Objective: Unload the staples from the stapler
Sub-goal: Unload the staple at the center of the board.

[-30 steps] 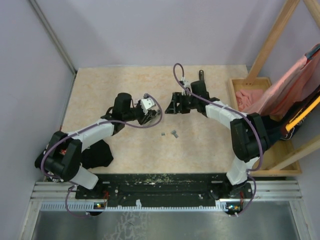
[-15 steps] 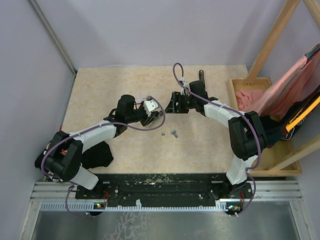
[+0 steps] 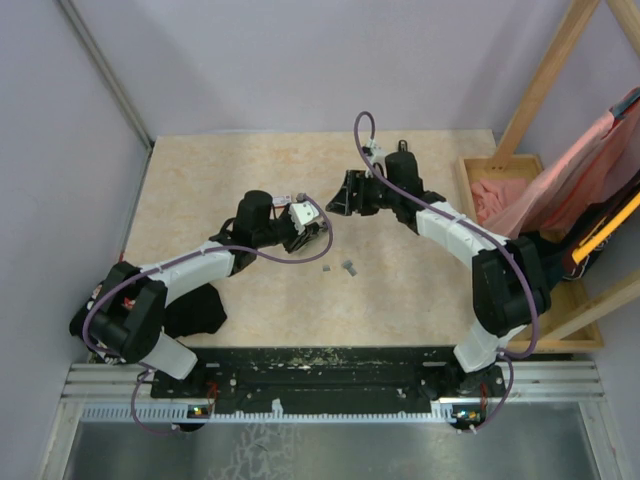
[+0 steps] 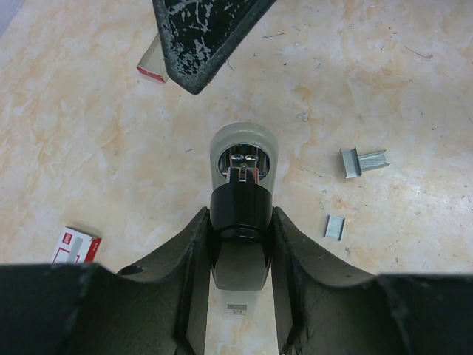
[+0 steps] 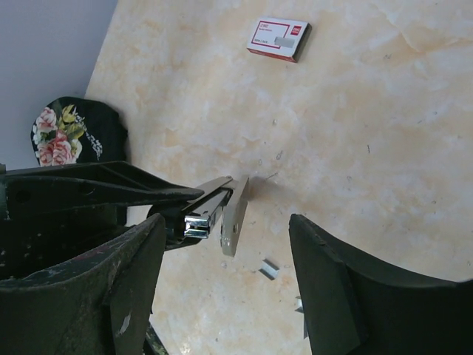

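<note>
Staples (image 4: 363,161) are looking tiny, brittle; pinch their long sides. Your left end effector (image 4: 238,222) is clenching the stapler (image 4: 240,159), right end effector (image 5: 227,220) hanging released.

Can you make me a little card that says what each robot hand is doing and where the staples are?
left gripper: shut on the stapler, holding it off the table
right gripper: open, holding nothing, close to the stapler's front end
staples: three small grey pieces lying on the table beside the stapler
small box: red and white, lying flat, away from the grippers
</note>
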